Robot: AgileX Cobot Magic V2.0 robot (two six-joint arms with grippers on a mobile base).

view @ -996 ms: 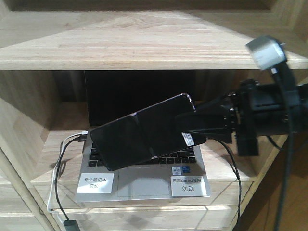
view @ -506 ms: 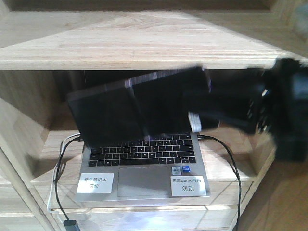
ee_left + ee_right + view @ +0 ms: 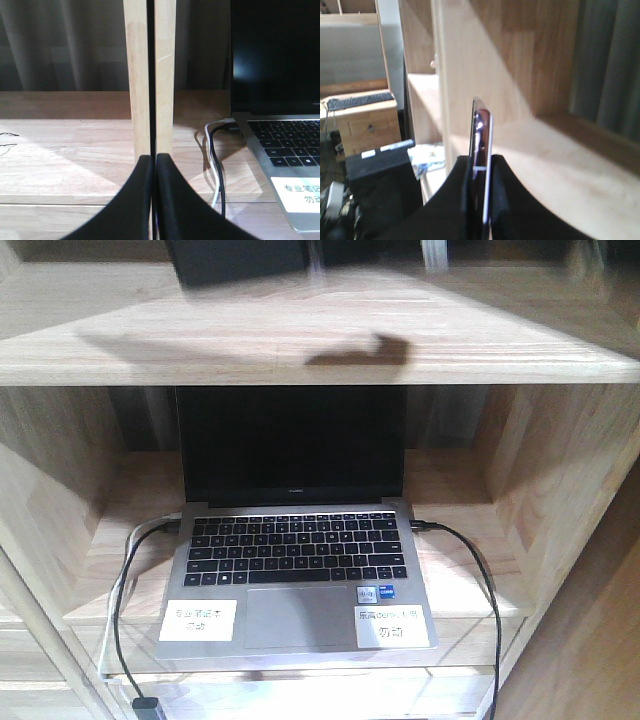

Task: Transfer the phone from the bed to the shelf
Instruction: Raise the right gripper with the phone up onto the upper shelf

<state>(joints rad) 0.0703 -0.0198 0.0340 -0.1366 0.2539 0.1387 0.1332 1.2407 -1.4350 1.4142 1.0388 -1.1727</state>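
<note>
- Front view: the phone (image 3: 240,260) hangs blurred above the shelf (image 3: 300,335), not yet set down.
- Left wrist view: left gripper (image 3: 154,200) fingers pressed together, empty, by the laptop (image 3: 280,115).
- Right wrist view: right gripper (image 3: 481,200) fingers pinch the phone edge-on; next, I judge, lower and release.

I see the shelf (image 3: 300,345) as a thick pale wooden board across the top of the front view, with a dark shadow patch on its surface. Below it, the lower board (image 3: 130,500) of the compartment carries an open grey laptop (image 3: 295,565) (two white stickers on its palm rest), lying flat on the wood. Cables (image 3: 125,580) run from both its sides over the board's front edge.
</note>
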